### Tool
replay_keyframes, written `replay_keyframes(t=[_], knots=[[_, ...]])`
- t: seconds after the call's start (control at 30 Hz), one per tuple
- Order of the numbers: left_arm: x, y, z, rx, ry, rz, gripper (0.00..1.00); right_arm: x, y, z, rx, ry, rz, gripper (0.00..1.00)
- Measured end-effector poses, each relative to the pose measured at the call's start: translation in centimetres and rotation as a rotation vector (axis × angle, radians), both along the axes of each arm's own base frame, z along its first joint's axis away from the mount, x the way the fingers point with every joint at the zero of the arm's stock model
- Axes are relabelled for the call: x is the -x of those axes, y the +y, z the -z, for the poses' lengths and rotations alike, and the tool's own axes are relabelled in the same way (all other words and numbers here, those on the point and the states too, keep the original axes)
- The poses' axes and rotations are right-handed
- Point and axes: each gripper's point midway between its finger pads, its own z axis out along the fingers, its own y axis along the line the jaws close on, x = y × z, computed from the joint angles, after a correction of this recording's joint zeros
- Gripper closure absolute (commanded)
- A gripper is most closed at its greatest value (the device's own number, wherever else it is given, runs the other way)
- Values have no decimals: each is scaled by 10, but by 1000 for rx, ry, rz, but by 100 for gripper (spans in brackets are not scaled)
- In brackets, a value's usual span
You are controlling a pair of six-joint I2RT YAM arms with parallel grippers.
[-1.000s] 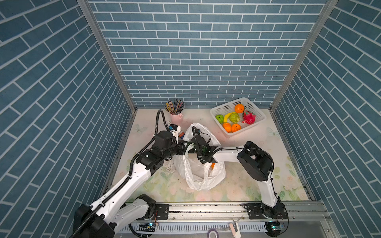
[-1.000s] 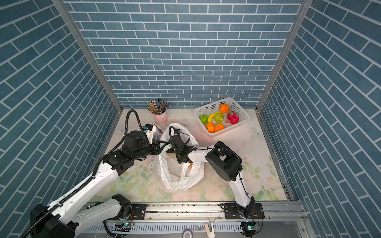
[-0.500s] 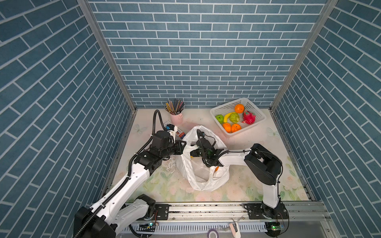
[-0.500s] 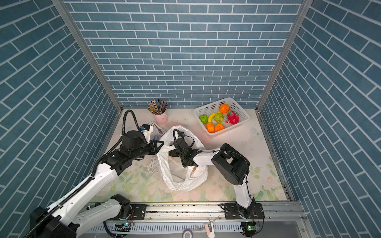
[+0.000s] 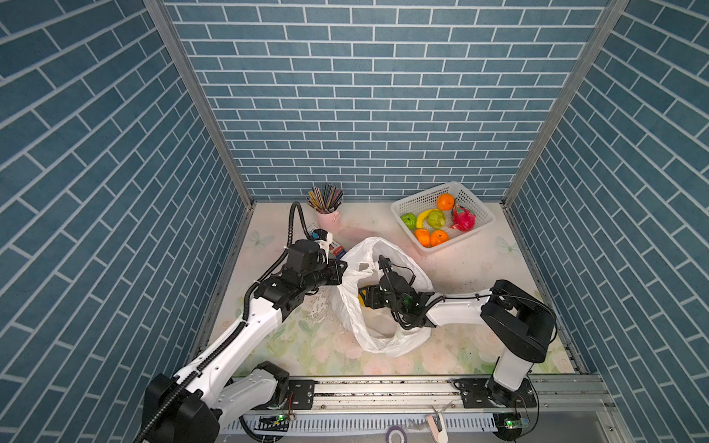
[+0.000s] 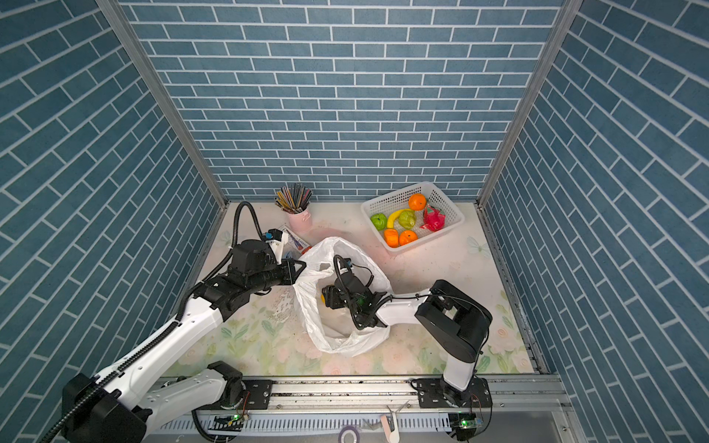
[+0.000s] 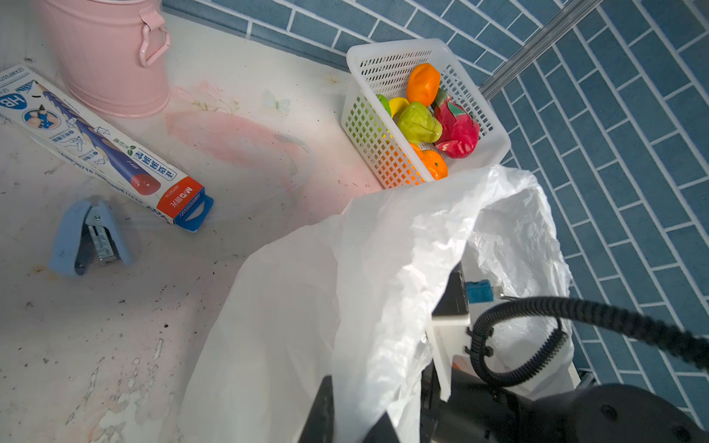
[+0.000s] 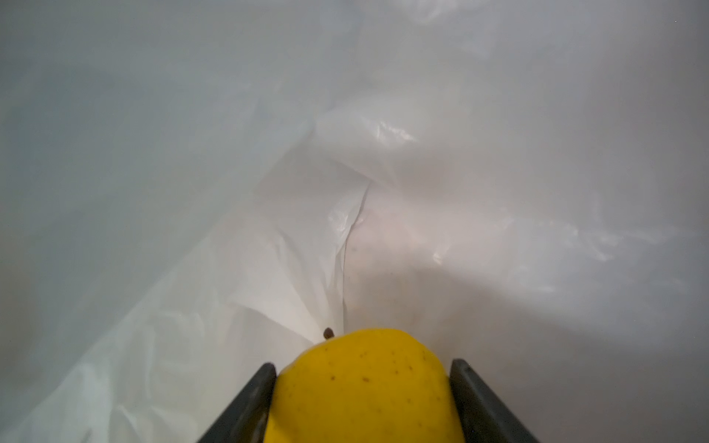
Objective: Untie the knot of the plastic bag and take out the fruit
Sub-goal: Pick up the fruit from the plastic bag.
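The right end effector (image 8: 363,366) is deep inside the plastic bag (image 5: 383,341), its jaws clamped on a yellow fruit (image 8: 364,395). Crinkled film surrounds it and hangs just ahead of the fruit. The left end effector (image 5: 339,270) pinches the bag's rim, jaws nearly together. Past the bag ahead of it stands a white basket (image 7: 383,153). A pencil box (image 7: 103,149), a blue stapler (image 7: 88,237) and a pink cup (image 7: 107,57) sit on the bench (image 7: 230,76) off to its side.

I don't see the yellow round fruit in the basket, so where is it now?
The yellow fruit is clamped in the right gripper, inside the open plastic bag, in front of the basket in both top views.
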Motion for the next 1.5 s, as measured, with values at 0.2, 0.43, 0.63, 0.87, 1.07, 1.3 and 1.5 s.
replay_keyframes(t=[0.2, 0.43, 0.63, 0.87, 1.07, 1.3, 1.5], knots=[[-1, 0, 2, 0, 7, -2, 86, 22, -8, -12, 2, -41, -53, 53], [-3, -1, 9, -10, 27, -3, 86, 35, -18, -56, -77, -122, -77, 53], [-6, -3, 18, -20, 49, -2, 86, 47, -19, -96, -152, -195, -112, 54], [-8, -5, 25, -26, 66, 1, 86, 57, -19, -129, -215, -250, -139, 54], [-9, -6, 25, -24, 66, 3, 85, 68, -23, -160, -283, -292, -155, 55], [-9, -6, 26, -23, 64, 3, 85, 72, -40, -208, -374, -354, -134, 56], [-9, -6, 26, -24, 63, 5, 84, 71, -56, -255, -440, -424, -89, 56]])
